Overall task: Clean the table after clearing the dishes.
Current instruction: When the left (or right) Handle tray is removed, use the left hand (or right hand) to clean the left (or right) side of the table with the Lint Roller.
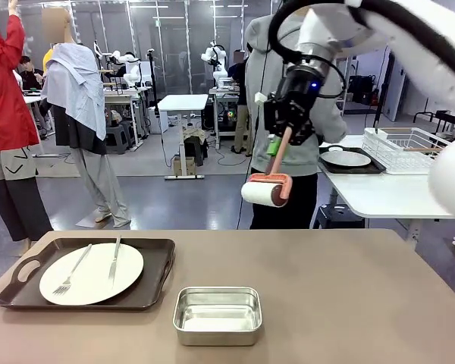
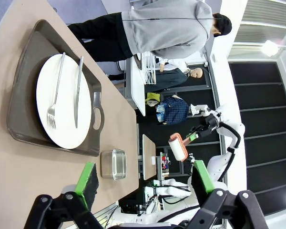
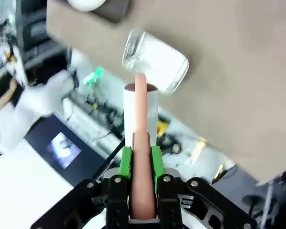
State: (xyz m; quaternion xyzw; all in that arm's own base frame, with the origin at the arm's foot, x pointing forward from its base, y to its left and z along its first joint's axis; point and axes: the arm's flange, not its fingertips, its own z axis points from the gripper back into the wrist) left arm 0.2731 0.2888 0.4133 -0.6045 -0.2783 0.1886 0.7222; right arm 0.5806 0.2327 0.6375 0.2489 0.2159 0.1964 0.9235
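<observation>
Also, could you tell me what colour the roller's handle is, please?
The roller's handle is salmon pink, clearest in the right wrist view.

Grey floor, white side table, glass partitions

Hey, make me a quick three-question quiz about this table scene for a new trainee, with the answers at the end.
1. True or false: the right pincer is shut on the salmon-handled lint roller with a white roll, held in the air above the taupe-brown table.
2. Multiple choice: what lies on the round white plate in the dark brown handled tray? A) a spoon B) a metal fork and knife C) nothing
3. Fill in: the jaws of the left pincer stand ____.
Key: 1 true; 2 B; 3 open.
</observation>
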